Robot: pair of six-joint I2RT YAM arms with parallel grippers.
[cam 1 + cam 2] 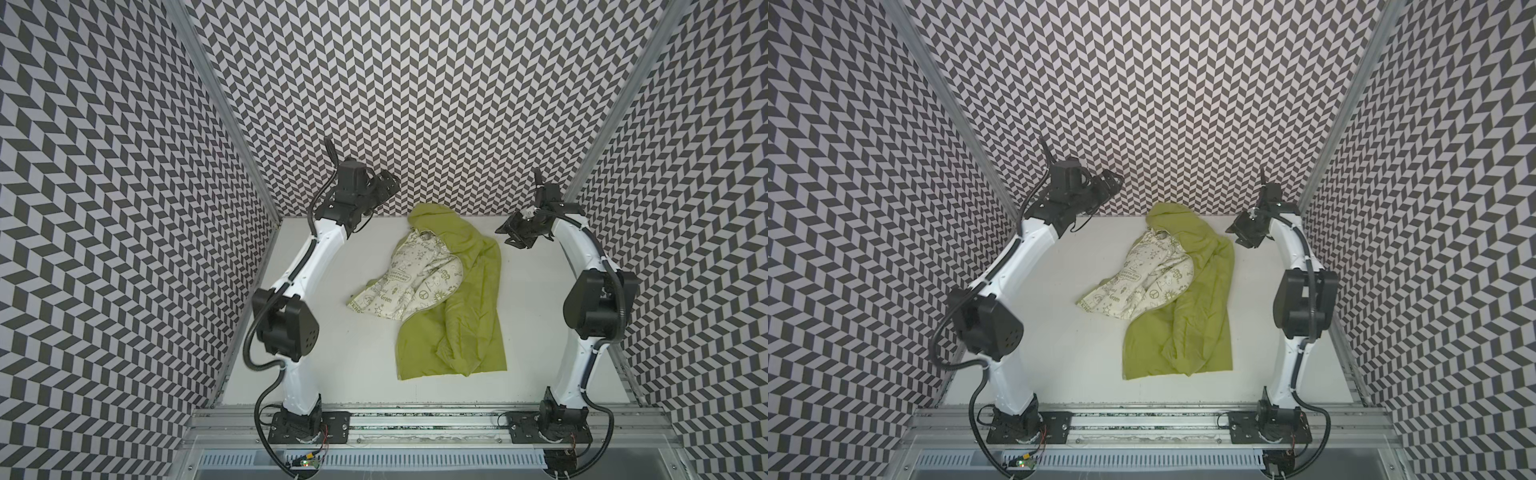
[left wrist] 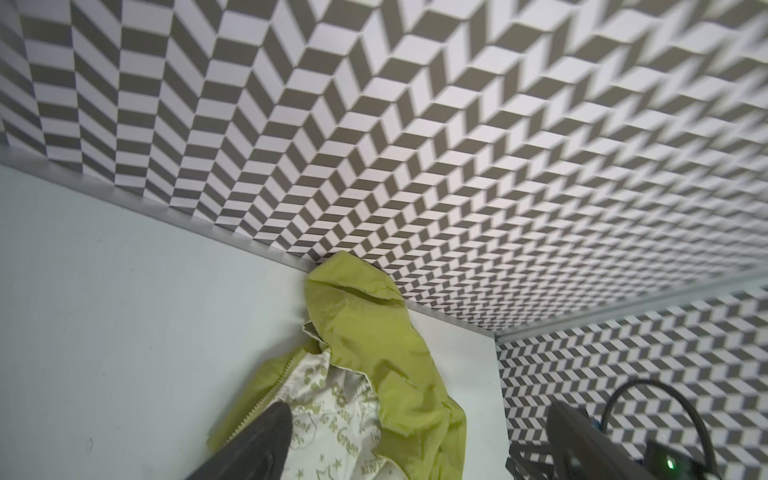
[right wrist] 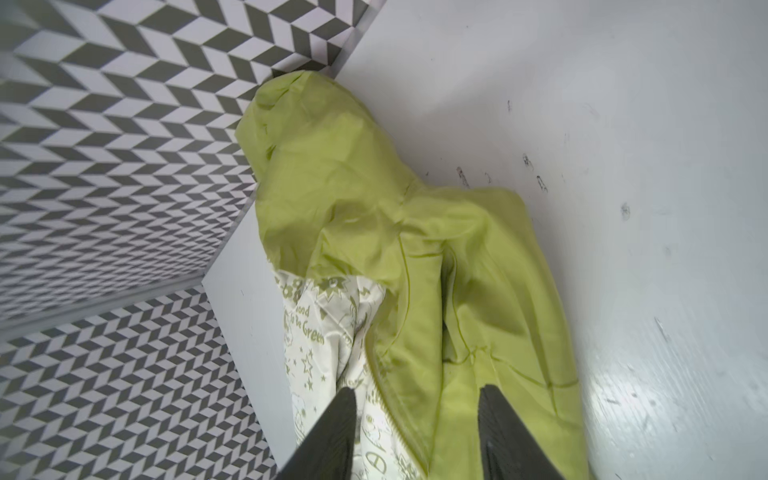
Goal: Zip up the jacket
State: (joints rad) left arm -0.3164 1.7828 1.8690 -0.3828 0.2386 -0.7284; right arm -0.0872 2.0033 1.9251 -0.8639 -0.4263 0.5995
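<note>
Both top views: jacket [image 1: 453, 291] unzipped, crumpled on table [image 1: 332, 332], hood [image 1: 432, 216] touching chevron wall [image 1: 415, 124]; left fingers [image 2: 257, 436], right fingers [image 3: 332, 436] spread, empty.

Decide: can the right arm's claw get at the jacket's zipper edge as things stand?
Probably yes: the right claw hangs open near the jacket, whose zipper edge lies exposed beside the printed lining, nothing covering it.

Olive-lime green jacket [image 1: 465, 316] with cream, green-doodled lining [image 1: 411, 282]; white table [image 1: 353, 353]; grey-and-white chevron walls [image 1: 415, 104].
</note>
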